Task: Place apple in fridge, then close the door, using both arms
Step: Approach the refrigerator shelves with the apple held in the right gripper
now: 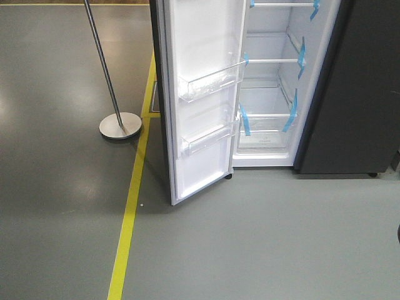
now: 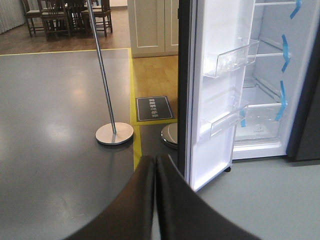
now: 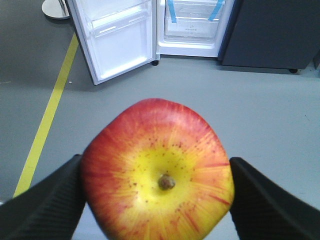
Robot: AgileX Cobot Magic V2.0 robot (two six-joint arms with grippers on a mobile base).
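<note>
Right wrist view: apple (image 3: 159,165) is held in the right gripper (image 3: 157,195), jaws pressed on both flanks, stem dimple toward the lens. Fridge (image 3: 186,46) lies straight ahead, well apart across the floor (image 3: 260,110), with its compartment open. Door (image 3: 120,42) stands out to the left. Left wrist view: left gripper (image 2: 154,167) jaws are closed together and empty. I judge the door nearer this arm.

Grey floor (image 1: 62,94), yellow line (image 1: 128,219), chrome post (image 1: 103,62)
</note>
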